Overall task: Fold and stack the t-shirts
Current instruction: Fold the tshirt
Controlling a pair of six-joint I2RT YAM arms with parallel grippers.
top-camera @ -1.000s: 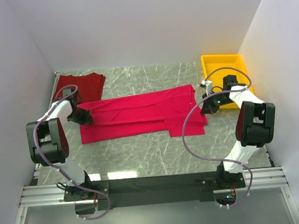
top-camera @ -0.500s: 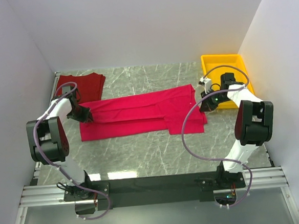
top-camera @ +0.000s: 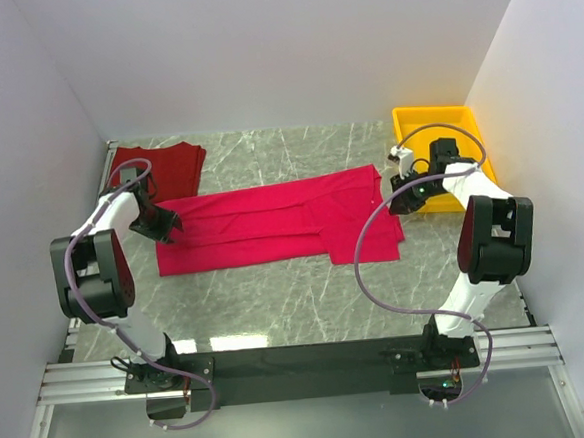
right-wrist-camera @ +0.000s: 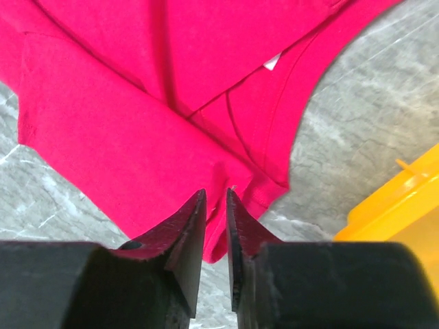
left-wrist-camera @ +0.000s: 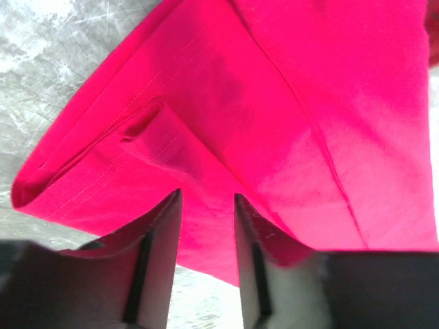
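The crimson-pink t-shirt point(top-camera: 282, 222) lies flat across the middle of the table, folded into a long band; its white neck tag point(right-wrist-camera: 272, 62) shows in the right wrist view. My left gripper point(top-camera: 162, 226) sits at the shirt's left end, jaws parted, with the hem point(left-wrist-camera: 206, 137) just beyond the fingertips and nothing pinched. My right gripper point(top-camera: 403, 196) is at the shirt's right end by the collar point(right-wrist-camera: 260, 130), its jaws a narrow slit apart and free of cloth. The darker brick-red t-shirt point(top-camera: 166, 168) lies folded at the back left corner.
A yellow plastic tray point(top-camera: 442, 140) stands at the back right, close behind the right arm; its corner point(right-wrist-camera: 405, 199) shows in the right wrist view. White walls enclose the marble table point(top-camera: 278, 300) on three sides.
Both grippers have gone from shut to parted, letting go of the pink shirt's ends. They shifted slightly toward the back, and the shirt now lies flat.
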